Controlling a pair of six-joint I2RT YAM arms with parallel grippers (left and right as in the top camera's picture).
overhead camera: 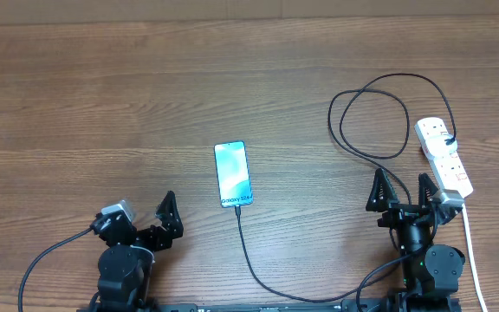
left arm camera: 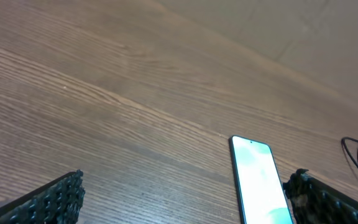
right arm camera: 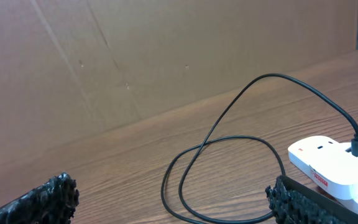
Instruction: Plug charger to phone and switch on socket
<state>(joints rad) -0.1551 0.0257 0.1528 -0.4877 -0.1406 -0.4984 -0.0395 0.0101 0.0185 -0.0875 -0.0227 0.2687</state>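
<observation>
The phone (overhead camera: pixel 233 173) lies face up at mid table, screen lit light blue; it also shows in the left wrist view (left arm camera: pixel 258 180). The black charger cable (overhead camera: pixel 251 260) runs from the phone's near end toward the front edge, and its loop (overhead camera: pixel 371 113) lies at the right, plugged into the white socket strip (overhead camera: pixel 444 156). The right wrist view shows the loop (right arm camera: pixel 222 168) and the socket (right arm camera: pixel 331 165). My left gripper (overhead camera: pixel 145 212) is open and empty, left of the phone. My right gripper (overhead camera: pixel 401 186) is open and empty, just left of the socket.
The socket's white cord (overhead camera: pixel 473 260) runs down the right side toward the front edge. A brown cardboard wall (right arm camera: pixel 135 56) stands along the table's far edge. Bare wooden tabletop (overhead camera: pixel 102 113) spreads at the left and back.
</observation>
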